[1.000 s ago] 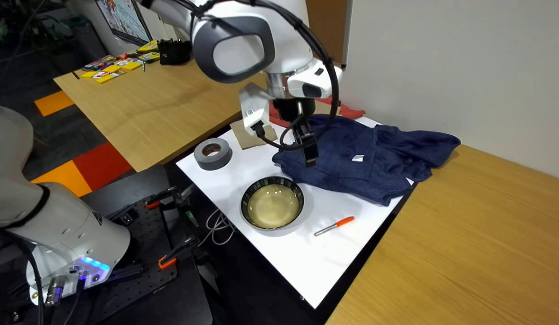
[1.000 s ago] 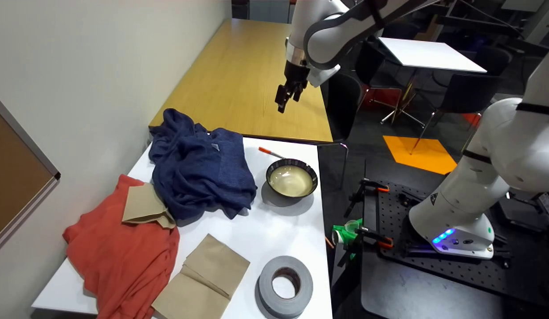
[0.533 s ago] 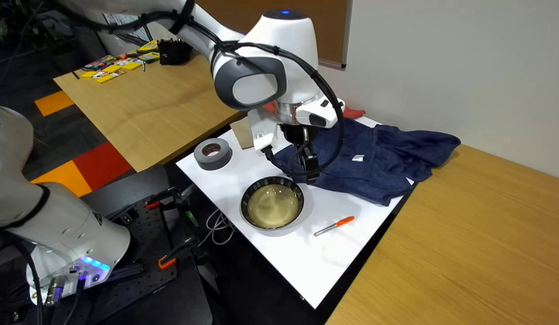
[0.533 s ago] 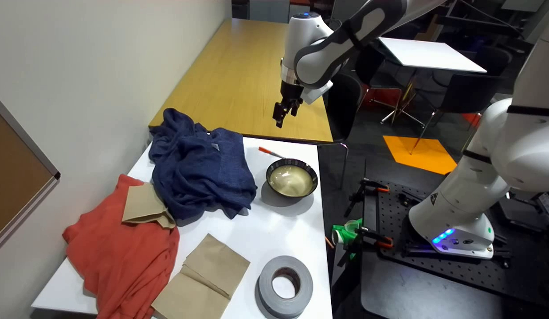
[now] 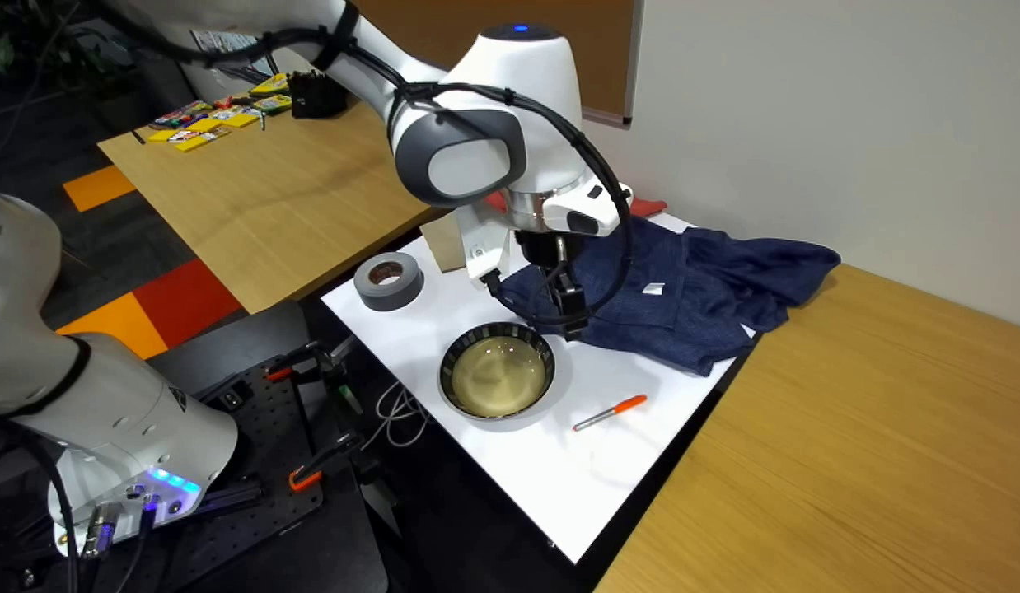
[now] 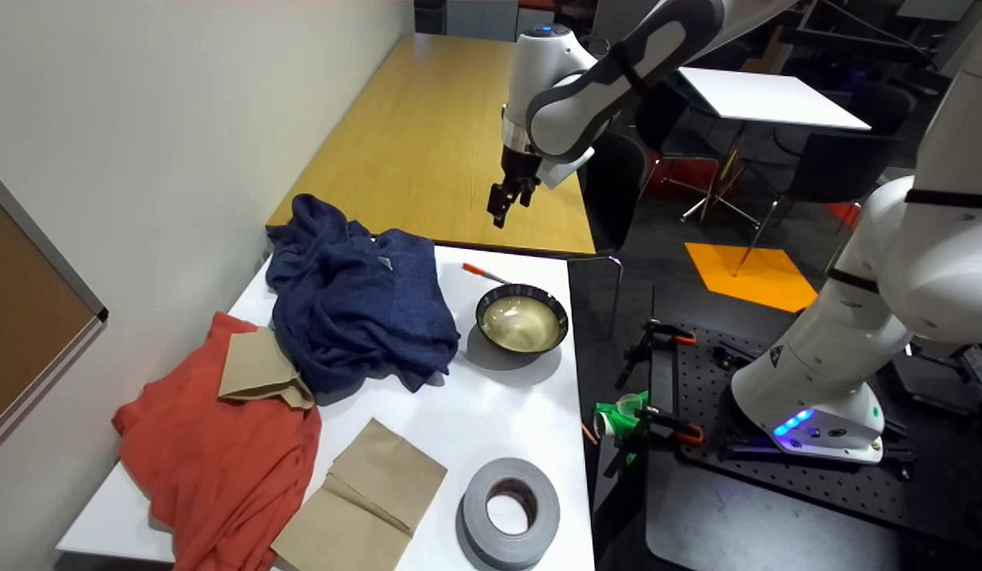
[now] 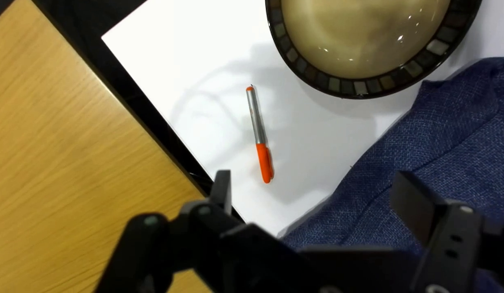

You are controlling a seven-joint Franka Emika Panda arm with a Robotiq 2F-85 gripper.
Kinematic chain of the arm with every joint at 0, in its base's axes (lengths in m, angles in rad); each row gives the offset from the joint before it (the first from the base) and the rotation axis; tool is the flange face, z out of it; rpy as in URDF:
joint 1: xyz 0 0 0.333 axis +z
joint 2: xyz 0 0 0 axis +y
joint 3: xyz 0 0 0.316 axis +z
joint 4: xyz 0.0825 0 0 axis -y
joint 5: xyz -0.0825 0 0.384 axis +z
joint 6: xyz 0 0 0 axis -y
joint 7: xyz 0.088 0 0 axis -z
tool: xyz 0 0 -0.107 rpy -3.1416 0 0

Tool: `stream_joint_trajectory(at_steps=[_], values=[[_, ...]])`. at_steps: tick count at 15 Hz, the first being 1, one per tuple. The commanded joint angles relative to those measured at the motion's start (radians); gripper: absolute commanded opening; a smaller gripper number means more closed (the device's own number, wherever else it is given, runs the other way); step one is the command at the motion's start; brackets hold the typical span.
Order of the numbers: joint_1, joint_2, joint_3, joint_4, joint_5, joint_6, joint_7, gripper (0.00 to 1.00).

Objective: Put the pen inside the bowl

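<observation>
The pen, silver with an orange cap, lies on the white table in both exterior views (image 5: 610,413) (image 6: 485,274) and in the wrist view (image 7: 259,134). The bowl, dark-rimmed with a cream inside, stands upright beside it in both exterior views (image 5: 498,375) (image 6: 521,323) and is partly cut off in the wrist view (image 7: 334,84). Nothing shows inside the bowl. My gripper (image 5: 573,329) hangs in the air above the table, also seen in an exterior view (image 6: 512,208). In the wrist view its fingers (image 7: 313,183) are wide apart and empty, with the pen ahead of the left finger.
A dark blue garment (image 5: 666,296) lies close to the bowl and pen. A grey tape roll (image 6: 511,514), brown paper pieces (image 6: 360,500) and a red cloth (image 6: 221,444) lie further along the white table. A wooden table (image 5: 848,461) adjoins across a dark gap.
My gripper has come down toward the table, mostly in the first half second, with only a slight shift since. The pen and the bowl have not moved.
</observation>
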Motion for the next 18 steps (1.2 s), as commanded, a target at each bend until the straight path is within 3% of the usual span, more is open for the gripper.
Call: stream_joint_trajectory(at_steps=[1,5,18], values=[[0.002,0.091,-0.028,0.052,-0.035,0.089,0.070,1.00],[-0.004,0.206,-0.046,0.131,-0.014,0.094,0.083,1.00],[-0.092,0.490,0.020,0.361,0.051,0.062,-0.038,1.00]])
